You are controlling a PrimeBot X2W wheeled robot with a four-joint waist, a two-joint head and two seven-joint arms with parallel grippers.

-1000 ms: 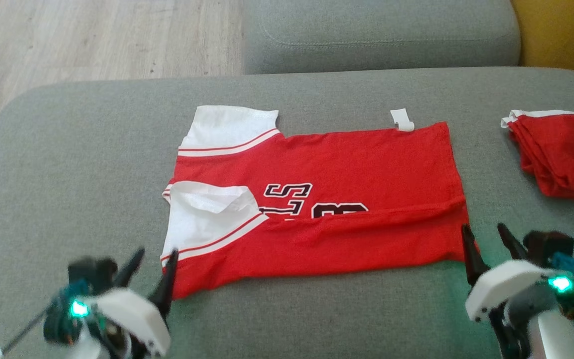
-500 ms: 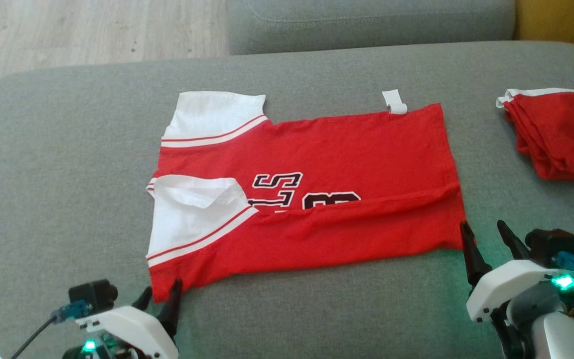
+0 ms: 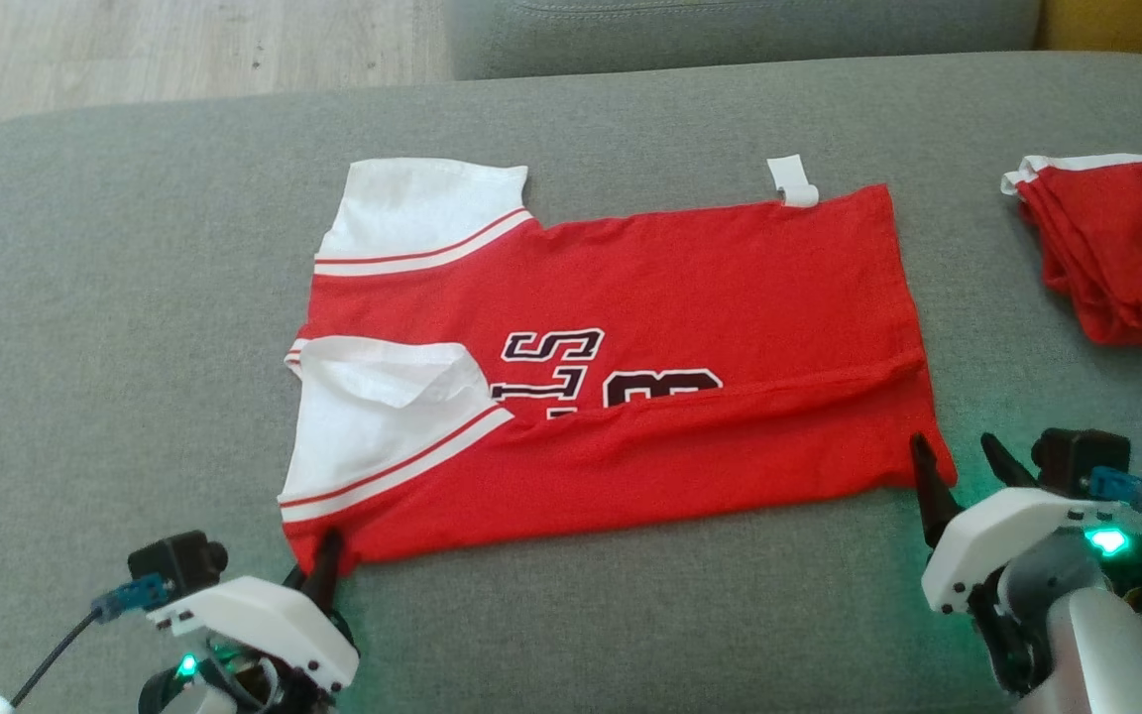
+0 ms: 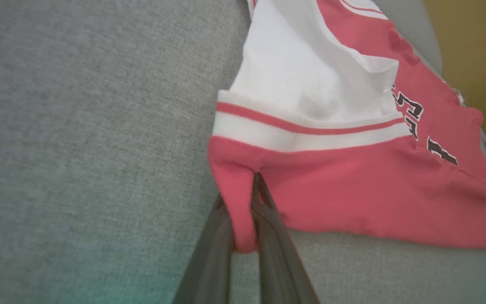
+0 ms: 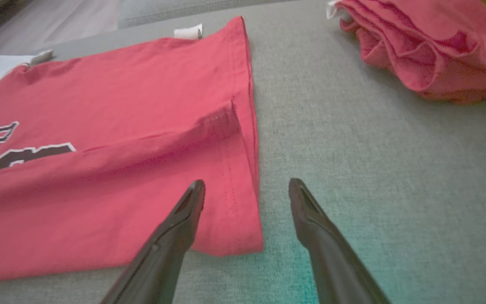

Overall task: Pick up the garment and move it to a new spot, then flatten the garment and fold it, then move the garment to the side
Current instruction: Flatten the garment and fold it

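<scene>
Left jaws are clenched on the garment at its near-left corner, with red cloth pinched between them. Right jaws stand released and well apart at the near-right corner, one side over the hem and the other over bare cushion; we cannot tell whether they touch. We see the garment spread mid-cushion, its near edge folded over. The grey sofa cushion lies bare at 9 o'clock. At 2 o'clock a red pile sits apart. Wood floor shows at 11 o'clock.
</scene>
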